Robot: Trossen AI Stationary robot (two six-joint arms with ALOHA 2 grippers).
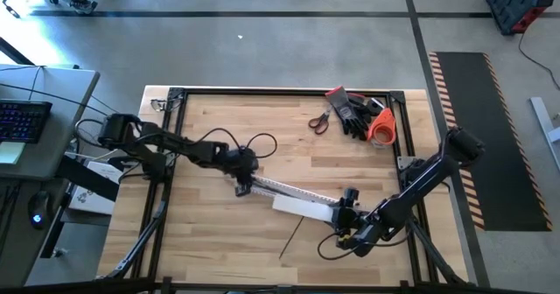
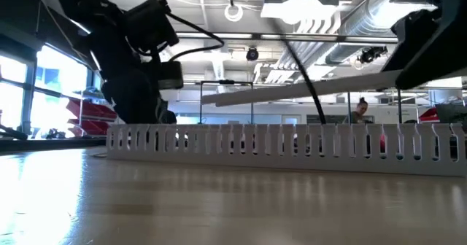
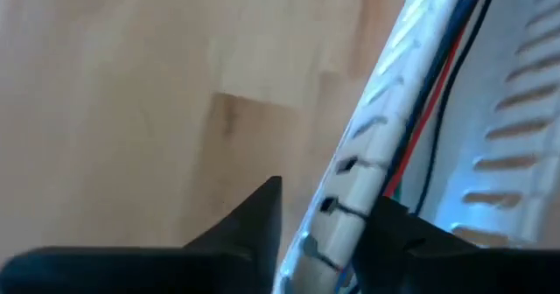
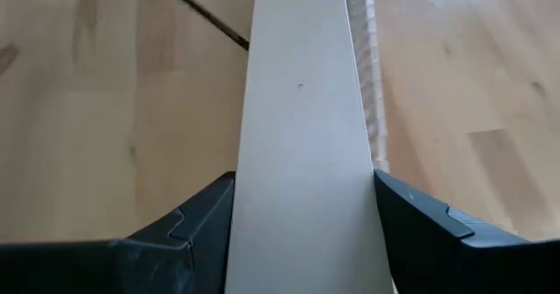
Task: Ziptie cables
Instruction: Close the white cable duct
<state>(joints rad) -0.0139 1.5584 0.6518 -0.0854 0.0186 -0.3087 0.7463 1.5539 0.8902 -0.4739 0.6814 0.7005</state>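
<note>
A long white slotted channel [image 1: 293, 190] lies on the wooden table, seen side-on in the low view [image 2: 292, 144]. Thin blue, red and dark cables [image 3: 429, 93] run along inside it. My left gripper [image 1: 242, 185] [image 3: 332, 198] is at the channel's left end, closing on its side wall. My right gripper [image 1: 347, 208] [image 4: 304, 178], near the channel's right end, is shut on a flat white cover strip [image 1: 304, 206]. In the low view that strip [image 2: 306, 89] slants above the channel. My left gripper straddles the channel's slotted side wall [image 3: 350, 202] near its left end, one finger [image 3: 398, 233] on the cable side and the other finger [image 3: 258, 220] outside. The channel rests on the table. My right gripper pinches the flat cover strip across its width at its right end [image 4: 302, 206], one finger on each long edge, the fingers lying along the strip. In the low view the strip is lifted above the channel and slopes down toward the table's left.
Scissors [image 1: 318, 121], dark gloves [image 1: 354, 112] and an orange roll [image 1: 381, 128] lie at the table's far right corner. A thin dark strip [image 1: 291, 237] sticks up out of the channel, over the near part of the table. Black frame rails [image 1: 289, 91] border the tabletop.
</note>
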